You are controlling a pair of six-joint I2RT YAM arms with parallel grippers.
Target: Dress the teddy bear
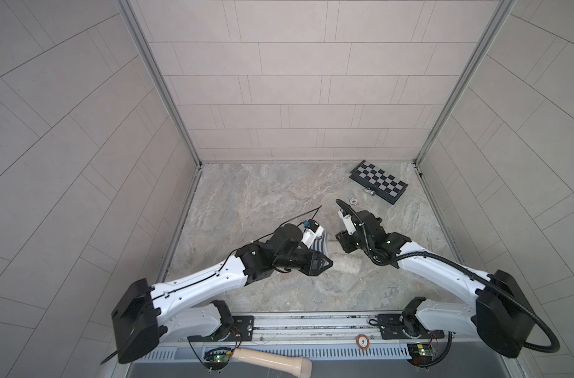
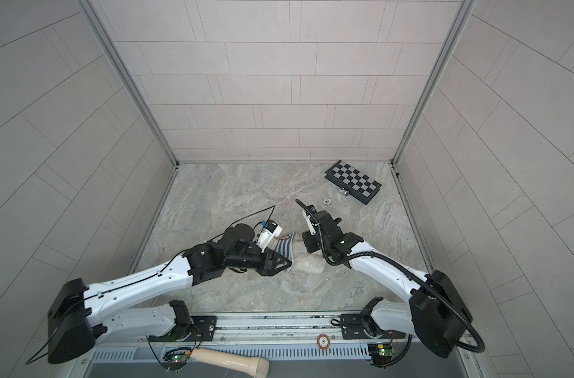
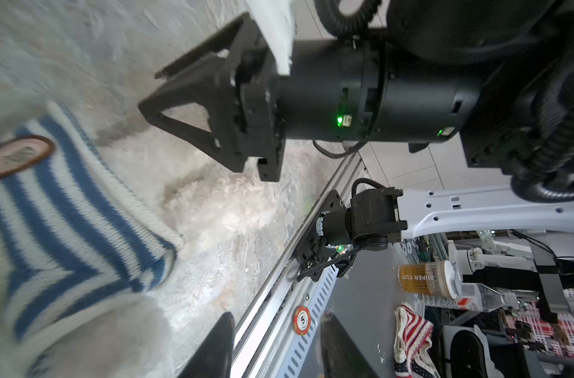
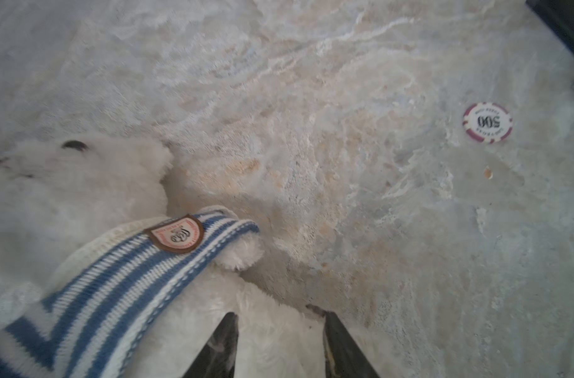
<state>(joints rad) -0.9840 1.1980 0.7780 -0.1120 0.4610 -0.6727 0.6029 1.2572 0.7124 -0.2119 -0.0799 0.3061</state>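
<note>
The teddy bear [image 4: 66, 189], fluffy cream-white, lies on the marble table between my two grippers; both top views show only a patch of its fur [image 2: 308, 263]. A blue-and-white striped shirt [image 4: 115, 278] with a chest badge [image 4: 177, 234] covers its body below the head. A fluffy paw [image 4: 243, 257] shows at the sleeve's end. My right gripper [image 4: 280, 340] is open just above the bear's fur. My left gripper [image 3: 279, 347] is open beside the shirt [image 3: 66, 229], with nothing between its fingers. In the left wrist view the right gripper [image 3: 150, 90] hovers over the fur [image 3: 220, 209].
A folded chessboard [image 1: 379, 181] lies at the back right, with a poker chip [image 1: 353, 200] in front of it. Another chip [image 1: 363, 341] sits on the front rail, and a wooden handle [image 1: 272, 361] lies below it. Tiled walls close in three sides.
</note>
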